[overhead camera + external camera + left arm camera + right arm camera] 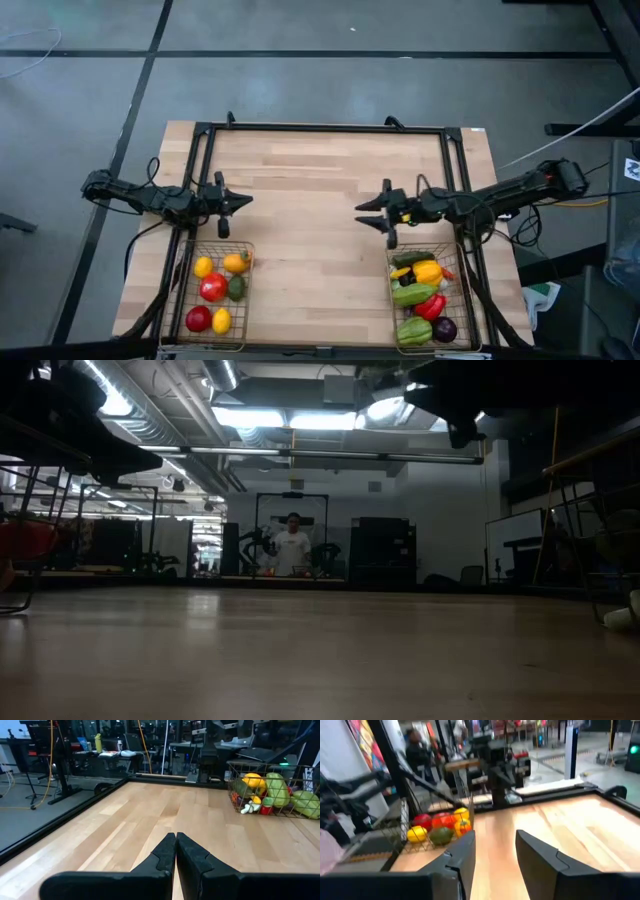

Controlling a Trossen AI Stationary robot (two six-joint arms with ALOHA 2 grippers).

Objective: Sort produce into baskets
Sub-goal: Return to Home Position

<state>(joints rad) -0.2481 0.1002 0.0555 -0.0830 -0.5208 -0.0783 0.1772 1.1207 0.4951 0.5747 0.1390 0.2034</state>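
Two wire baskets stand at the table's near edge. The left basket [184,300] holds red, yellow, orange and green produce [212,288]. In the right basket [392,310] lies green, yellow, red and purple produce [428,272]. My left gripper [246,200] is shut, hovering level above the table just beyond the left basket, pointing toward the table's middle. Across from it my right gripper [362,215] stands open beyond the right basket, nothing between its fingers [495,855]. Both baskets show in the wrist views: the right basket [235,775] and the left basket [402,827].
A dark metal frame [320,128] runs along the table's far edge and down both sides. Bare wood [315,260] lies between the baskets and between the grippers. A person [293,545] stands far off in the room behind the table.
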